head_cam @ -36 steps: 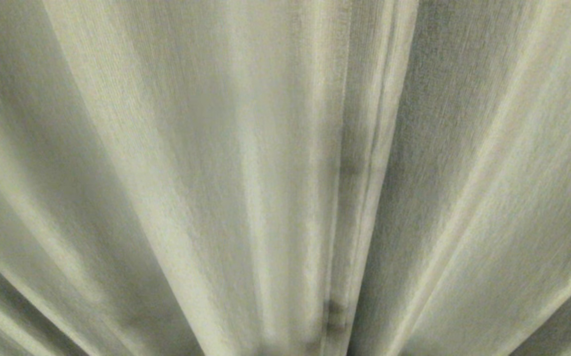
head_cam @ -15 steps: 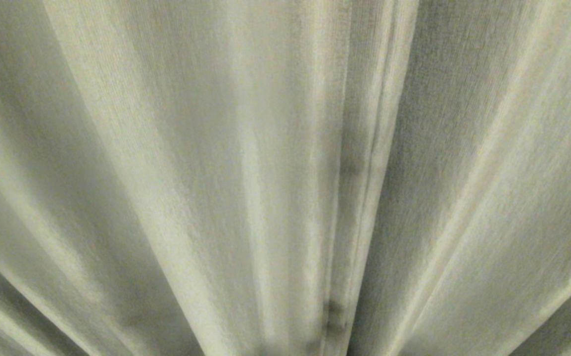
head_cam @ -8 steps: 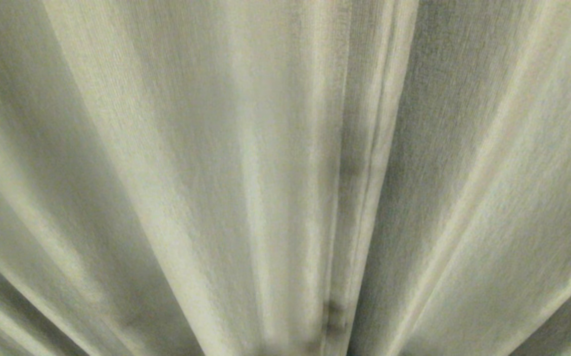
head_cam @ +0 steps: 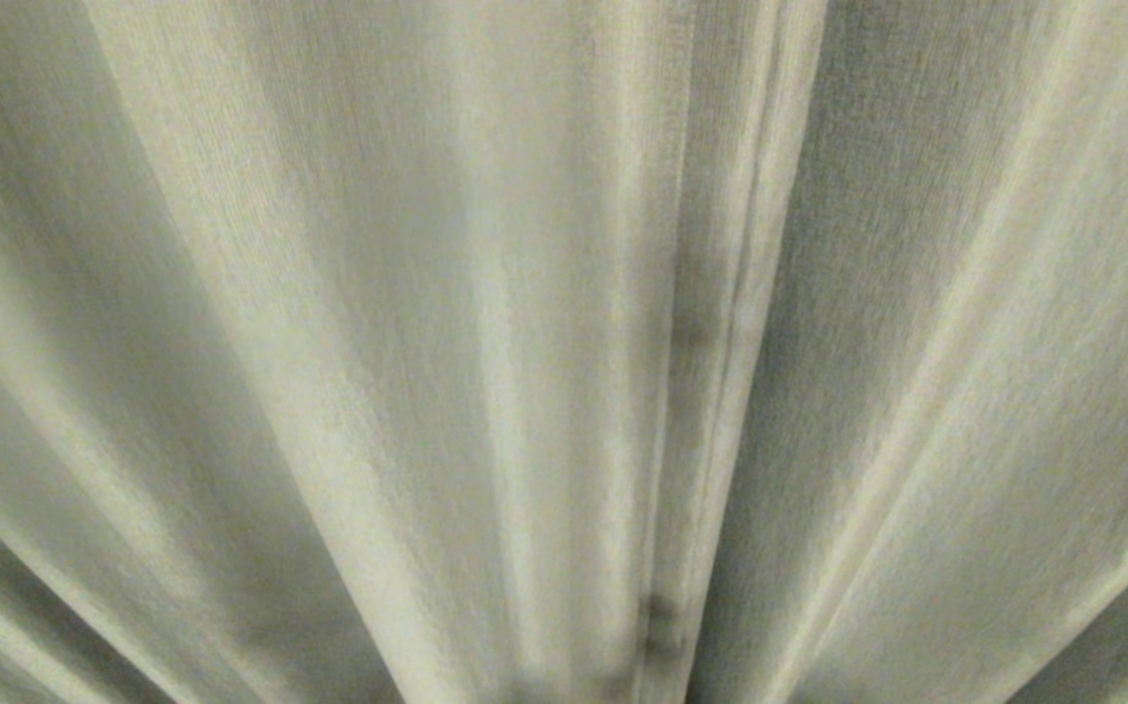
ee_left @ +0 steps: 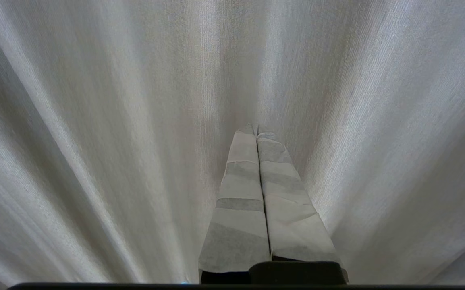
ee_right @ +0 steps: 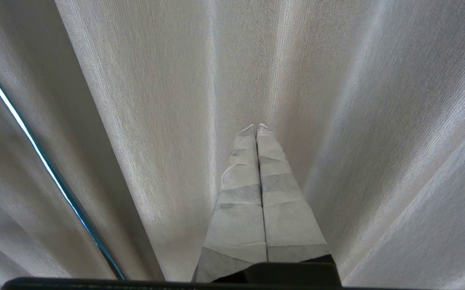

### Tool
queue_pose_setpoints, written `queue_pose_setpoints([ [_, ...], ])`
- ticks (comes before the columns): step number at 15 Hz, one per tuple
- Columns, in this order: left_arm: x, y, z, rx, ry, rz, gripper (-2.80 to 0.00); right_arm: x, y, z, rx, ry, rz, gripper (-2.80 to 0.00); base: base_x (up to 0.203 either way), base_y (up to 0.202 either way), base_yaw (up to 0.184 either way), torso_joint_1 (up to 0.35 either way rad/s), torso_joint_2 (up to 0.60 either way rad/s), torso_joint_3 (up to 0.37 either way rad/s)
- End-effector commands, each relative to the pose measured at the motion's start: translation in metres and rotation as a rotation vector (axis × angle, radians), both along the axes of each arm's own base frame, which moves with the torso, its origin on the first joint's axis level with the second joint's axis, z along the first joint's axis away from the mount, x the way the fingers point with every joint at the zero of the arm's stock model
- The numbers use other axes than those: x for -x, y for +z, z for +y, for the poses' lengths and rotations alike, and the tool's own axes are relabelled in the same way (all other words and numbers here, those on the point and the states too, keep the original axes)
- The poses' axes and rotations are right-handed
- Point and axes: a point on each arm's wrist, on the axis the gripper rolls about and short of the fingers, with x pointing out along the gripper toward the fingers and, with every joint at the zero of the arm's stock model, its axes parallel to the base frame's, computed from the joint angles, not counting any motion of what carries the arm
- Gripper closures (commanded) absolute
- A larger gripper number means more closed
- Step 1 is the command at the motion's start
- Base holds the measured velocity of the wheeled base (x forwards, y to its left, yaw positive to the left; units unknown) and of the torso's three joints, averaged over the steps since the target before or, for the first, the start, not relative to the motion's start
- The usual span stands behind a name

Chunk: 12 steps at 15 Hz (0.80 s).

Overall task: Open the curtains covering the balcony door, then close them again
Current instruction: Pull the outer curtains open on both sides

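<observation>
curtains [head_cam: 486,323]: cream-beige pleated drapes, fill the whole head view, hanging right in front of the robot; two hemmed edges meet at a seam [head_cam: 720,323] just right of centre
gap: thin bright slit [ee_right: 35,145] between folds in the right wrist view, daylight behind; the only opening showing
balcony door: not visible, hidden behind the fabric
left gripper [ee_left: 256,129]: taped fingers pressed together, nothing between them, tips near or touching a pleat, cannot tell which
right gripper [ee_right: 256,127]: fingers likewise together, empty, tips close to the fabric beside a fold
arms in head view: neither shows
progress: curtains drawn across; from this alone cannot tell whether opening has not started or both steps are done
left to do if at the start: grab an edge near the seam, pull aside, then draw back
</observation>
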Motion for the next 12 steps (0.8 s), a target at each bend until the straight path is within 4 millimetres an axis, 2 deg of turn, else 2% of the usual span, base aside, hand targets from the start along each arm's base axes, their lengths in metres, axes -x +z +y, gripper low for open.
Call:
queue_pose_setpoints([
  [1, 0.0, 0.0, 0.0, -0.005, 0.002, -0.001, 0.0, 0.0, 0.0, 0.0, 0.0, 0.001, 0.0, 0.0, 0.0, 0.0, 0.0, 0.0, 0.0, 0.0],
  [3, 0.002, 0.007, 0.0, -0.007, 0.018, -0.028, 0.0, 0.0, 0.0, 0.0, 0.0, 0.002, 0.0, 0.0, 0.0, 0.0, 0.0, 0.0, 0.0, 0.0],
  [9, 0.02, 0.053, 0.001, -0.009, 0.029, -0.167, 0.0, 0.0, 0.0, 0.0, 0.0, 0.001, 0.0, 0.0, 0.0, 0.0, 0.0, 0.0, 0.0, 0.0],
  [12, 0.024, 0.08, 0.001, -0.03, 0.043, -0.173, 0.0, 0.0, 0.0, 0.0, 0.0, 0.002, -0.001, 0.0, 0.0, 0.0, 0.0, 0.0, 0.0, 0.0],
])
